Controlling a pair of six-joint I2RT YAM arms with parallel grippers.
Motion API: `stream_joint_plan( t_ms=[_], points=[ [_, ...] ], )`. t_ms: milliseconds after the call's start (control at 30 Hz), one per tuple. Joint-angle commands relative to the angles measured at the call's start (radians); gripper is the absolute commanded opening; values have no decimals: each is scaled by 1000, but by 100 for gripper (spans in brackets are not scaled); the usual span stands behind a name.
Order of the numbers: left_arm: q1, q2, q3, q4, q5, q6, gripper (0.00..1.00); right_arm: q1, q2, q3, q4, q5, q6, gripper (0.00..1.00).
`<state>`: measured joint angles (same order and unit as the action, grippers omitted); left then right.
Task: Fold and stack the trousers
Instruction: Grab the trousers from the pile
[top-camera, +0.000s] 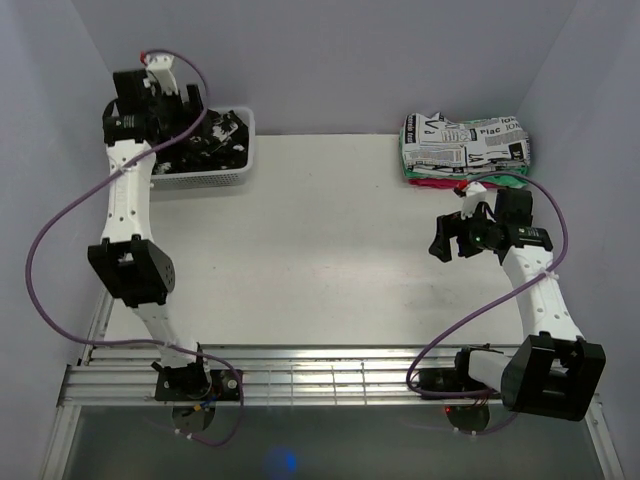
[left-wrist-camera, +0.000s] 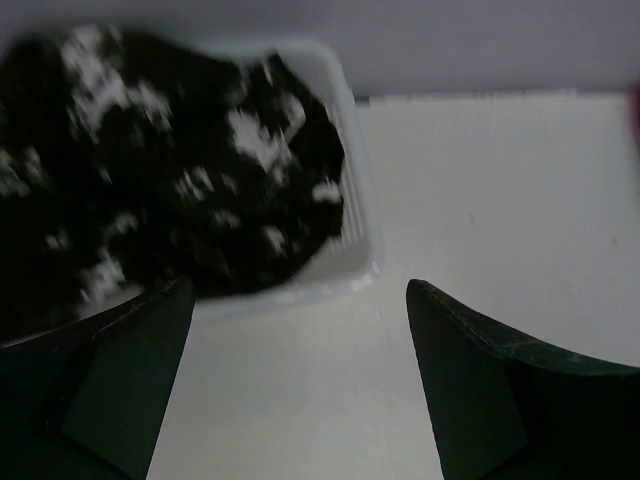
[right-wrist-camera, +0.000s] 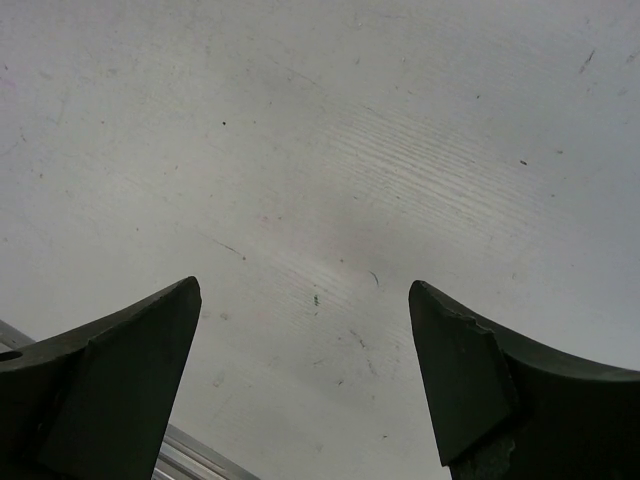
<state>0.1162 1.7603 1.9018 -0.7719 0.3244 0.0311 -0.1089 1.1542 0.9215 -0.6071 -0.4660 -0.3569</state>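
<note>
Trousers bunched in the basket, left pincer seemingly above, spread.

White basket far left, folded garments far right.

One overhead, two wrist views.
The top camera looks down from behind the arms over the whole bench. The left wrist camera closely faces the basket of trousers, shared with the top view; the right wrist camera looks closely down at the bench.

trousers in basket at far-left corner of table, folded garment stack at far-right corner
</note>
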Motion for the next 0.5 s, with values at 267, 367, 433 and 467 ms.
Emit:
stream_joint_plan(
  t_ms=[267, 367, 433, 467],
  points=[
    [36, 343, 272, 267, -301, -155, 98, 8, 47, 63, -8, -16, 26, 90],
    [51, 387, 266, 273, -303, -217, 98, 8, 45, 60, -8, -13, 27, 90],
    [53, 438, 269, 276, -309, -235, 98, 8, 44, 56, -8, -11, 29, 90],
    [51, 453, 270, 281, -309, -237, 98, 8, 44, 54, -10, -10, 27, 90]
  ],
)
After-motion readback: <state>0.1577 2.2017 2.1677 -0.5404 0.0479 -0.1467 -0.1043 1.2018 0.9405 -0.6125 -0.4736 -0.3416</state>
